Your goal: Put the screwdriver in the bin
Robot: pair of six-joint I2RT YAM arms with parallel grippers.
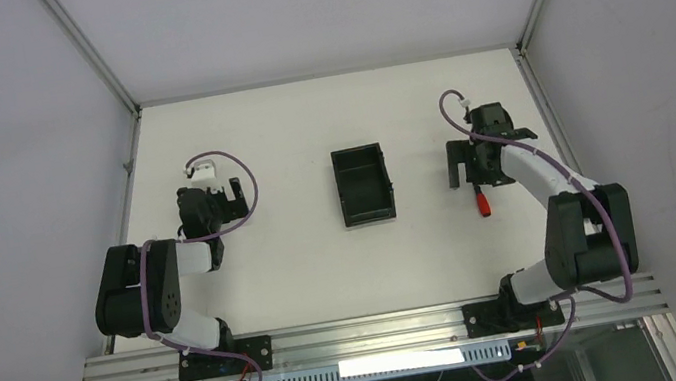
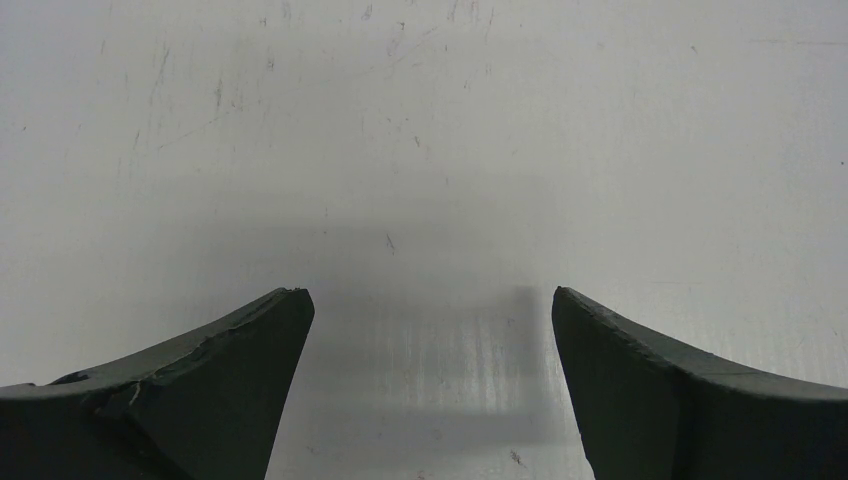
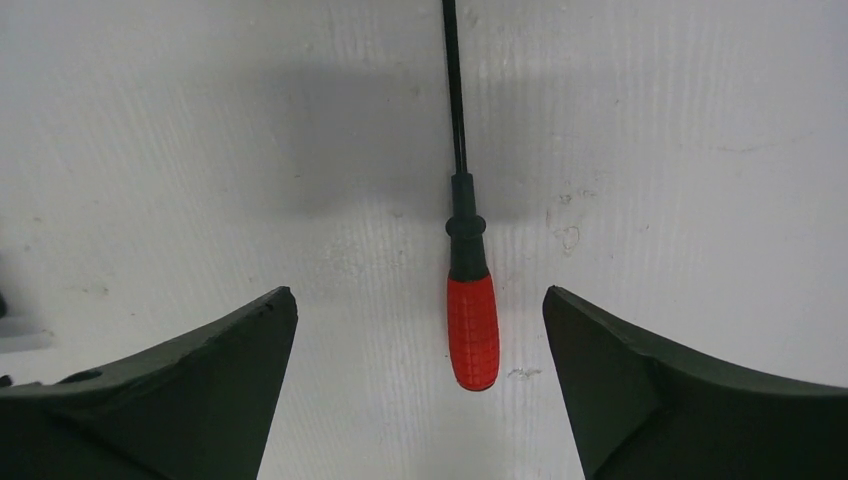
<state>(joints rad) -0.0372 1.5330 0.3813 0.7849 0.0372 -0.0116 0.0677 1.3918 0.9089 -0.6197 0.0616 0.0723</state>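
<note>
The screwdriver (image 3: pixel 472 325) lies flat on the white table, red handle toward the camera and thin black shaft running away to the top edge. My right gripper (image 3: pixel 420 300) is open just above it, with the handle between the fingertips, nearer the right one, and touching neither. In the top view the red handle (image 1: pixel 483 202) shows just below my right gripper (image 1: pixel 483 172), and the shaft is hidden under it. The black bin (image 1: pixel 362 184) stands open and empty at the table's middle, left of the right gripper. My left gripper (image 1: pixel 214 199) is open and empty over bare table (image 2: pixel 432 300).
Grey walls with metal frame posts close in the table on the left, right and back. The arm bases sit on the rail at the near edge (image 1: pixel 365 333). White tabletop (image 1: pixel 303 256) lies between the bin and each arm.
</note>
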